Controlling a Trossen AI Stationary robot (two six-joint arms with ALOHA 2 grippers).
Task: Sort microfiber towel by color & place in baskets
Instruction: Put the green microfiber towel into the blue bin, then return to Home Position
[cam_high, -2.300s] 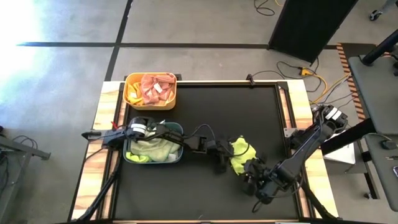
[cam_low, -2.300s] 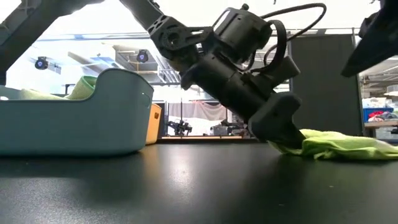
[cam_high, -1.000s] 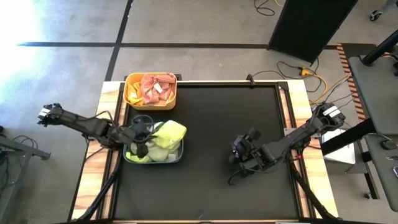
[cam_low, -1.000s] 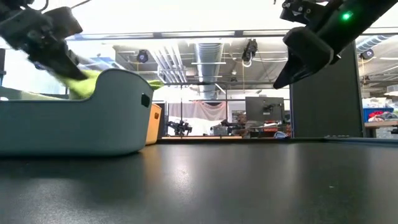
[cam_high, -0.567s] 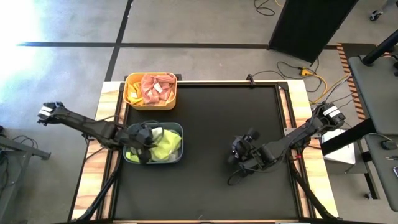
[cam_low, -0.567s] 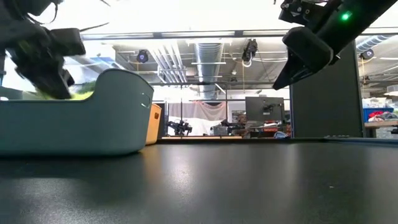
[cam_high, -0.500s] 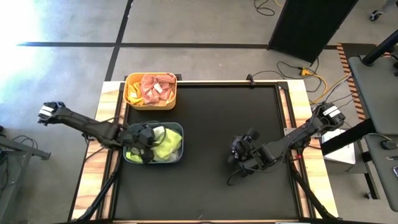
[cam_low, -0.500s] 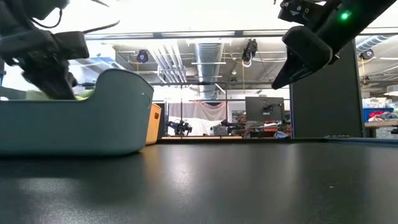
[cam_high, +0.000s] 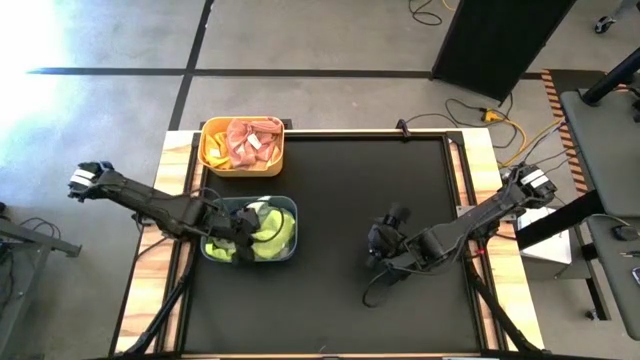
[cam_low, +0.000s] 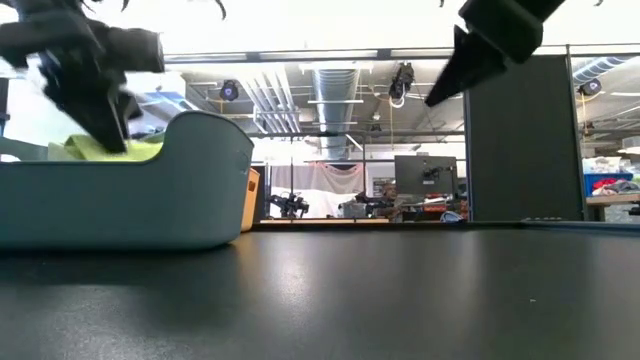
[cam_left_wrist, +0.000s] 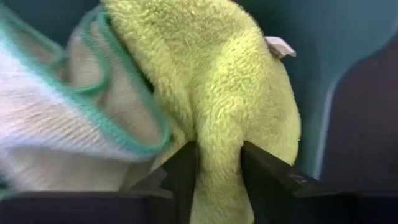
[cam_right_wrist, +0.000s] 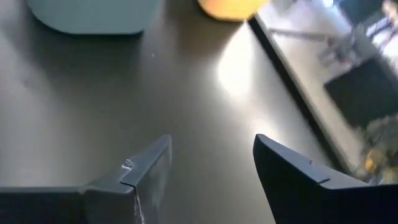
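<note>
The dark blue-grey basket (cam_high: 287, 206) stands near the table's left edge and holds yellow-green towels (cam_high: 272, 232) and a pale cloth with green edging (cam_left_wrist: 56, 118). The yellow-orange basket (cam_high: 209, 150) stands beyond it, filled with pink-orange towels (cam_high: 248, 140). My left gripper (cam_high: 240, 232) reaches down into the blue-grey basket, shut on a yellow-green towel (cam_left_wrist: 217, 87). My right gripper (cam_high: 378, 245) hangs open above the bare table right of centre, touching nothing. In the low view the left gripper (cam_low: 95, 100) dips behind the blue-grey basket's wall (cam_low: 150, 205). My left gripper pinches a bunched fold of the yellow-green towel (cam_left_wrist: 217, 146) between its two fingers (cam_left_wrist: 186, 171), coming from above at a slant into the basket. The towel lies inside the blue-grey basket, on the other cloths, next to the basket's right wall.
Black table top (cam_high: 380, 180) lies open between the baskets and the right arm. Wooden rails (cam_high: 480, 160) frame the table. Cables (cam_high: 500, 120) lie on the floor beyond the far right corner.
My left gripper has moved down into the blue-grey basket and a little toward the table's right, keeping its hold. The yellow-green towel, first heaped over the basket's right rim, now lies inside it. My right gripper has risen and shifted slightly left.
</note>
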